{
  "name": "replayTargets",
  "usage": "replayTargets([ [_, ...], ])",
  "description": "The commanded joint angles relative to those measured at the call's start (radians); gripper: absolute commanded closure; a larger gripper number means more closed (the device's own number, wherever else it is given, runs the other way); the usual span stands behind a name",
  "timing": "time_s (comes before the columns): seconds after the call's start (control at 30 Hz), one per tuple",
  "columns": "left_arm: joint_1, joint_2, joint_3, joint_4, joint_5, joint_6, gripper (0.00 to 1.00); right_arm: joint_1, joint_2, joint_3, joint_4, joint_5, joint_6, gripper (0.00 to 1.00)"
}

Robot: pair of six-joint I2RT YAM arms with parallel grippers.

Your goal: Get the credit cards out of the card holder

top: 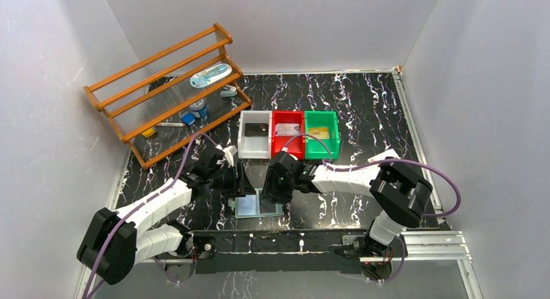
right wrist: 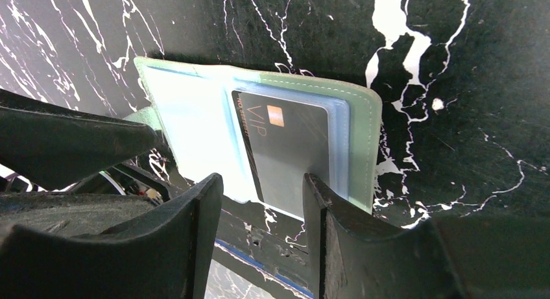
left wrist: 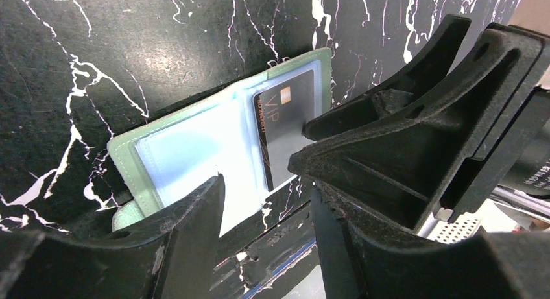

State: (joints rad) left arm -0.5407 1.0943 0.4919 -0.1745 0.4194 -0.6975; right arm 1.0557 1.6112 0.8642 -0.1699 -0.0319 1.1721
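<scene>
Both tools stand spread at the desk's near edge: the left tool over the open card holder's bare pocket, the right tool straddling the dark credit card, contact unclear. Closing askew could drag the unpinned holder or buckle the card, short of the bins beyond.

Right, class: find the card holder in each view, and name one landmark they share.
Top external: card holder low centre, near the front edge of the table.
Left wrist: card holder centre, spread open, dark card in its right-hand pocket.
Right wrist: card holder upper centre, spread open, the same dark card right of its fold.
Shared landmark: the black, white-veined table under it.
</scene>
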Motion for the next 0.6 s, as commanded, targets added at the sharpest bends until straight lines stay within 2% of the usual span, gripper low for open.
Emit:
replayTargets([
  [0.0,-0.005,-0.023,0.002,0.004,0.042,0.015,0.5,0.002,-0.024,0.035,-0.06,0.048,-0.009,0.43],
  [0.57,-0.005,0.021,-0.012,-0.075,-0.093,0.008,0.51,0.002,-0.032,0.027,-0.072,0.053,-0.016,0.43],
])
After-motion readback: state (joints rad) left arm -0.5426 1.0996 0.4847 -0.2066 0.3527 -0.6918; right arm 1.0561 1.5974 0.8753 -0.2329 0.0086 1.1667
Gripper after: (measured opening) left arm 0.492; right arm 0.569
